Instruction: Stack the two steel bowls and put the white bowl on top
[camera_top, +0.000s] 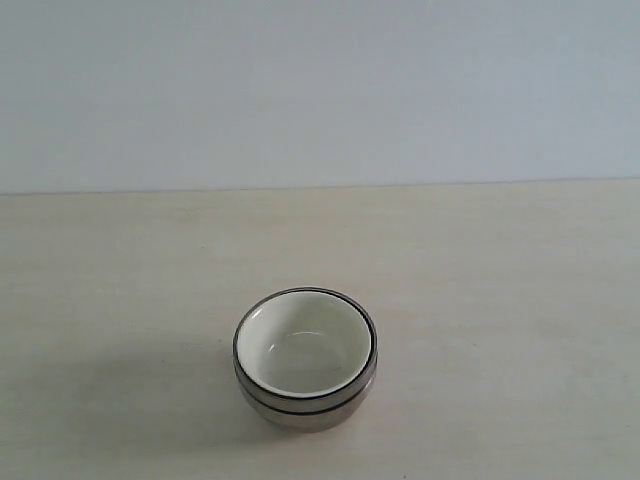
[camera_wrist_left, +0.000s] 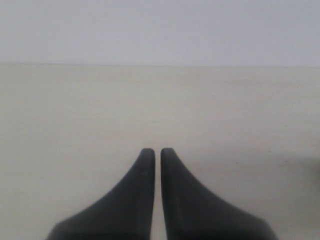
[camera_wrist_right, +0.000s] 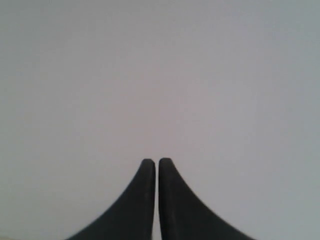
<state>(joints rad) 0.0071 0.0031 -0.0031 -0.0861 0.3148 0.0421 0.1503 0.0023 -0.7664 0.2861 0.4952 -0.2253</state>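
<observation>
In the exterior view the two steel bowls (camera_top: 305, 408) stand nested as one stack on the table, near its front middle. The white bowl (camera_top: 304, 345) sits inside them on top, upright, its cream inside showing. Neither arm appears in that view. My left gripper (camera_wrist_left: 156, 150) is shut with nothing between its dark fingers; it faces bare tabletop and the wall. My right gripper (camera_wrist_right: 156, 160) is also shut and holds nothing, with only plain pale wall before it. Only a sliver of the bowl stack shows in the wrist views, at the right edge of the left one.
The pale wood-grain table (camera_top: 500, 300) runs back to a plain light wall (camera_top: 320, 90). A soft shadow lies to the left of the bowl stack. Nothing else stands on the table in these views.
</observation>
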